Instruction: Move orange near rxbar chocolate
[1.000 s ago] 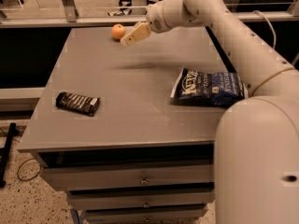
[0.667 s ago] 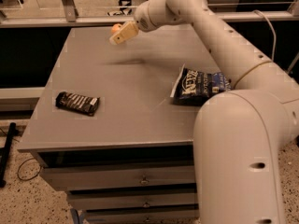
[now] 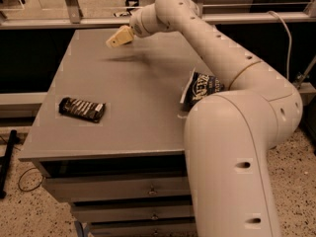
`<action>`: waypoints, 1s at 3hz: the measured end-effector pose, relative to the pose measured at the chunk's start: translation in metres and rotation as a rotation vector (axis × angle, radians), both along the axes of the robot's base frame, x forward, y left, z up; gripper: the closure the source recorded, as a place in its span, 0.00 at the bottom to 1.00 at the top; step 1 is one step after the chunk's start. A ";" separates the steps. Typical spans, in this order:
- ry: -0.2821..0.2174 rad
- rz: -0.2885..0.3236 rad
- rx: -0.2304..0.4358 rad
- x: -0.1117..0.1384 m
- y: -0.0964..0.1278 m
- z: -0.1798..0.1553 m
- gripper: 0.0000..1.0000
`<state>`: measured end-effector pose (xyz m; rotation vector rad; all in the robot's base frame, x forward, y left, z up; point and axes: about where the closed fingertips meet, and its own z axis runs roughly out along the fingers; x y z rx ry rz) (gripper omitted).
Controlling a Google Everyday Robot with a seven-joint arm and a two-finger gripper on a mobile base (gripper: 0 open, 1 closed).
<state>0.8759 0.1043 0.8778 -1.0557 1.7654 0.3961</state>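
Observation:
The rxbar chocolate (image 3: 82, 109), a flat dark bar with white lettering, lies near the table's front left. My gripper (image 3: 118, 37) is low over the far middle of the grey table (image 3: 133, 78), reaching in from the right on the long white arm. The orange does not show; the gripper covers the spot at the table's back edge where it lay. The gripper is well away from the bar, up and to its right.
A blue crinkly chip bag (image 3: 202, 87) lies at the table's right side, partly behind my arm's big white lower link (image 3: 232, 152). Metal rails (image 3: 74, 21) run along the back edge. Drawers (image 3: 133, 189) sit under the tabletop.
The gripper has swung left and down along the back edge onto the orange's spot. The orange, seen beside it a second ago, is now hidden.

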 end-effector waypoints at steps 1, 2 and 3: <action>0.006 -0.056 0.016 0.019 -0.007 -0.009 0.00; 0.021 -0.083 0.030 0.031 -0.010 -0.016 0.00; 0.040 -0.087 0.047 0.040 -0.007 -0.023 0.00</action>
